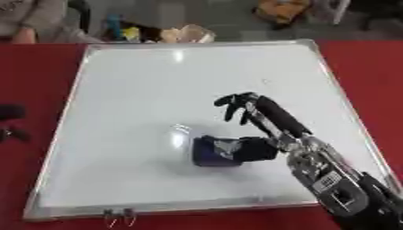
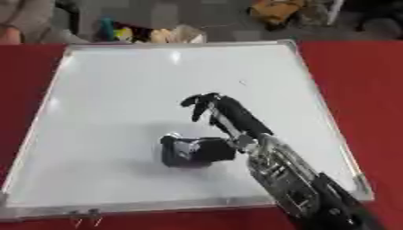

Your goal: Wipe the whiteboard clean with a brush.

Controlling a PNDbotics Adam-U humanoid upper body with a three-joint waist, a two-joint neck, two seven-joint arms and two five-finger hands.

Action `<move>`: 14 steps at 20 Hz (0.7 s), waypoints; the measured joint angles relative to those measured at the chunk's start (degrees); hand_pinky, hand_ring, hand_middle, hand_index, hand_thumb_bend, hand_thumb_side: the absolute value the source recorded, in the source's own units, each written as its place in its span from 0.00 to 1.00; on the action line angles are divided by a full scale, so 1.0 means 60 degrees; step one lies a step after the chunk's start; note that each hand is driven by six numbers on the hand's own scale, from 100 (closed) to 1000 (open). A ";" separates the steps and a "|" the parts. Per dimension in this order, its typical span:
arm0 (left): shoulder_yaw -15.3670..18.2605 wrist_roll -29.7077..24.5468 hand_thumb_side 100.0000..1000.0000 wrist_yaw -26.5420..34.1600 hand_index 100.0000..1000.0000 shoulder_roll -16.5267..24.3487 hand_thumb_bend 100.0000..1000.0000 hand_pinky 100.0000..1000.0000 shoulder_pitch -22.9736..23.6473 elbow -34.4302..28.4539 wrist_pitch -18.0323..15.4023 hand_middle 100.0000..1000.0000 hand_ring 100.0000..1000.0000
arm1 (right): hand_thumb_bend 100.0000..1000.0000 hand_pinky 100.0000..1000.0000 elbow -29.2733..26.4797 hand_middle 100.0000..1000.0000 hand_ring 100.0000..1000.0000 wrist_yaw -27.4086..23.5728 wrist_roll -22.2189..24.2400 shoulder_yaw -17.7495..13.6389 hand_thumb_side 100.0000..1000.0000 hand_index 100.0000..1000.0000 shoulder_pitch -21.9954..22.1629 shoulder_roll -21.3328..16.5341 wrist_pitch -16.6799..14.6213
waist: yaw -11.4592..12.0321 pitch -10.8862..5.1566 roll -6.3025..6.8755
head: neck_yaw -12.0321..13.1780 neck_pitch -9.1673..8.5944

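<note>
1. My table top (image 1: 370, 67) is deep red, running out to both side edges of what I see.
2. Past its far edge there's grey floor (image 1: 228, 18).
3. A heap of clutter (image 1: 161, 32) sits on that floor, with blue, yellow and tan bits; can't really tell what any of it is.
4. Something orange-brown (image 1: 282, 10) lies further right.
5. Overhead light glares off the work surface.

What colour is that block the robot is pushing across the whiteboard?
Dark navy blue; the brush shows best in the left eye view.
</note>
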 measured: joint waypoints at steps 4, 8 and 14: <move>0.0000 0.0000 0.94 0.0000 0.56 0.0000 0.17 0.35 0.0000 0.0000 0.0000 0.49 0.65 | 0.44 0.47 -0.0085 0.48 0.68 -0.0013 -0.0011 -0.0011 0.64 0.81 -0.0023 0.0000 0.0008 | 0.0030 0.0000 -0.0001 | 0.0005 0.0000; 0.0000 0.0000 0.94 0.0000 0.56 0.0000 0.17 0.35 0.0000 0.0000 0.0000 0.49 0.65 | 0.45 0.47 -0.0109 0.48 0.68 -0.0021 -0.0010 -0.0028 0.63 0.81 -0.0026 0.0000 0.0029 | 0.0059 0.0000 -0.0002 | 0.0024 0.0000; 0.0000 -0.0007 0.94 0.0000 0.56 0.0000 0.17 0.35 0.0000 0.0000 -0.0007 0.49 0.65 | 0.48 0.47 -0.0047 0.48 0.68 -0.0031 0.0037 -0.0020 0.62 0.81 -0.0047 0.0000 0.0036 | 0.0061 0.0001 -0.0003 | 0.0024 0.0000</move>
